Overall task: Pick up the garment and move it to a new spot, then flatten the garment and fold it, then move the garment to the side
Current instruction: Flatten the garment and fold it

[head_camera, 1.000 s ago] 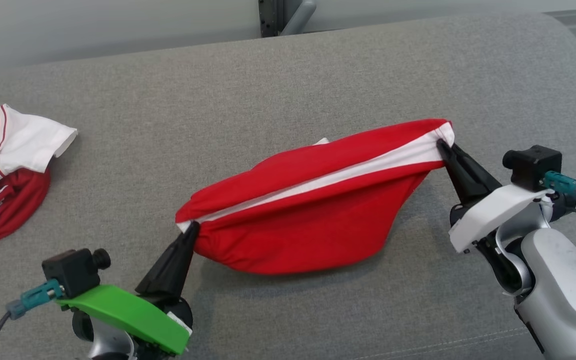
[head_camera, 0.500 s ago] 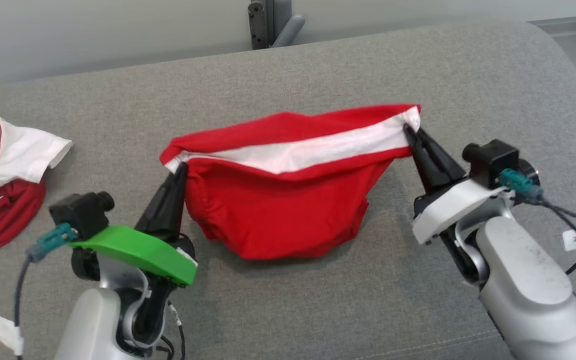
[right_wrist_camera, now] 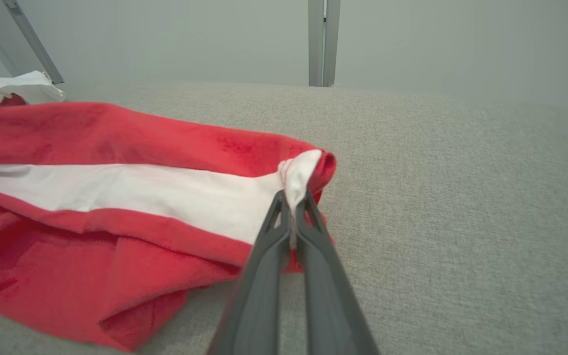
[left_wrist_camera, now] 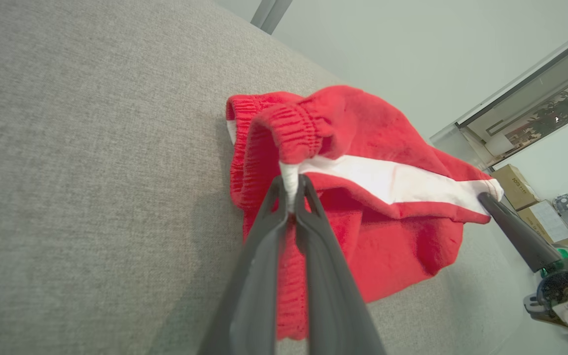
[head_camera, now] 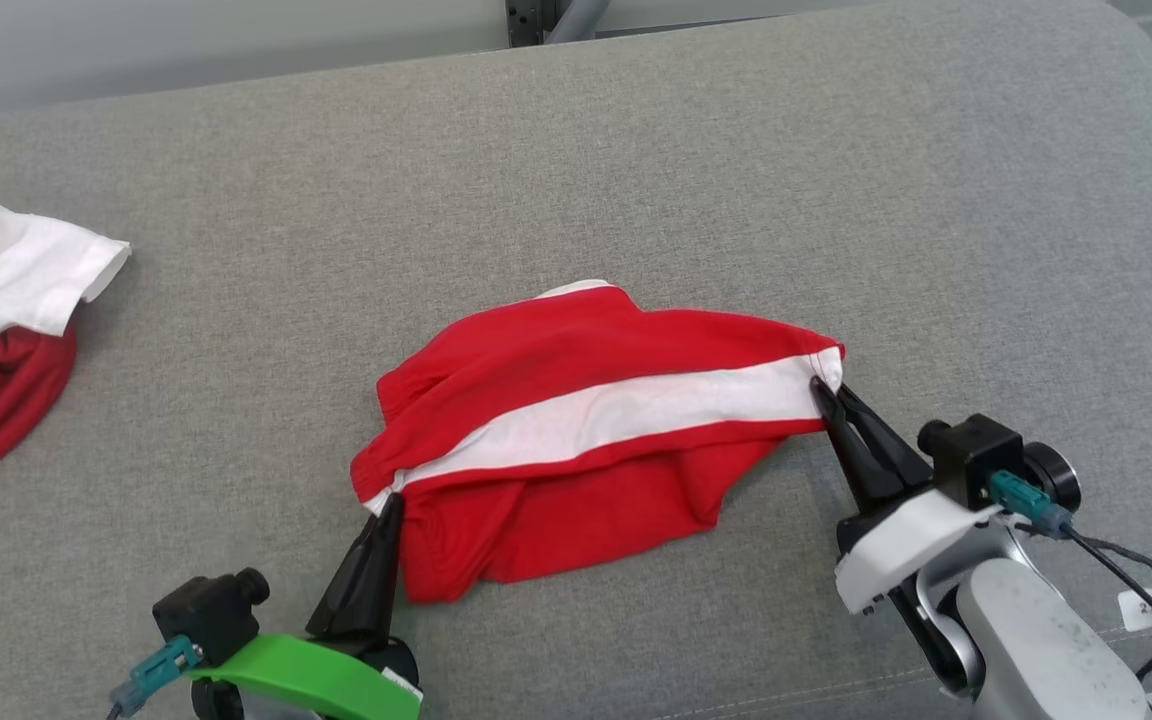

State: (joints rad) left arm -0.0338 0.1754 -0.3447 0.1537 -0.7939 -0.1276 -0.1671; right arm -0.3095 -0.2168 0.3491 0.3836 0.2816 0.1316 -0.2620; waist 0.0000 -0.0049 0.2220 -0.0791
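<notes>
Red shorts are seen lying near-centre on the grey couch, bunched, with the lower cloth crumpled under the white side stripe. The left gripper is clamped on the stripe's left end, at the elastic waistband; nothing but pinched cloth is seen between its fingers. The right gripper is likewise pinched tight on the stripe's right end, at the leg hem. The stripe is held fairly taut between the two, and the rest is sagged onto the couch.

Progress, as judged: the garment is picked up and appears set at a working spot. Flattening is partial at best, since wrinkles are not cleared. The fold and the move to the side are not done.

Room: wide bare couch is seen far of and right of the shorts. A red-and-white jersey is lying at the left edge, well apart from the shorts, so leftward room is limited there. The couch's far and right edges are not crowded. The near side is taken up by both arms.
</notes>
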